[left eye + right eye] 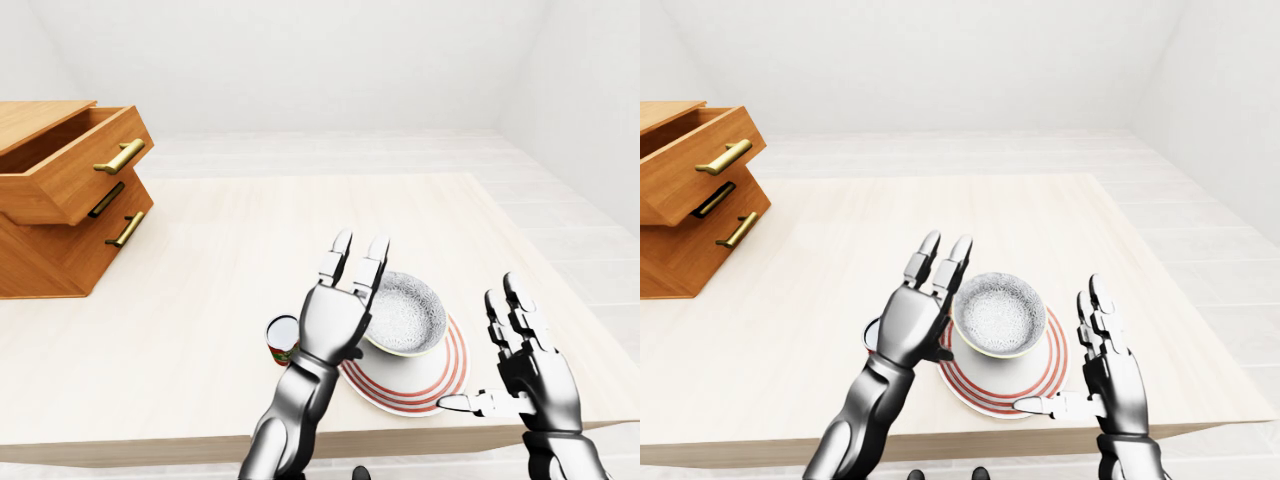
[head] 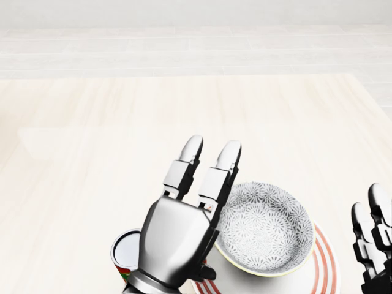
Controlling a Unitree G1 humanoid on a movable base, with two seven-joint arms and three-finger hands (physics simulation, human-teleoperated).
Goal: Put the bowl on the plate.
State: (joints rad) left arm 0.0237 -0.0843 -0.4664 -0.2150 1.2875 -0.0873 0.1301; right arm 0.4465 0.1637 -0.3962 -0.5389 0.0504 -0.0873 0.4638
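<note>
Left hand (image 2: 177, 236) | fingers straight, empty | beside bowl (image 2: 263, 228) on plate (image 2: 324, 271)

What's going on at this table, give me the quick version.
The grey-patterned ceramic bowl sits on the white plate with red rings on the pale wooden table. The left robot hand is open, fingers straight, just left of the bowl in the head view, gripping nothing. The right robot hand is open too, beside the plate's right edge. A red tomato sauce can stands left of the plate.
</note>
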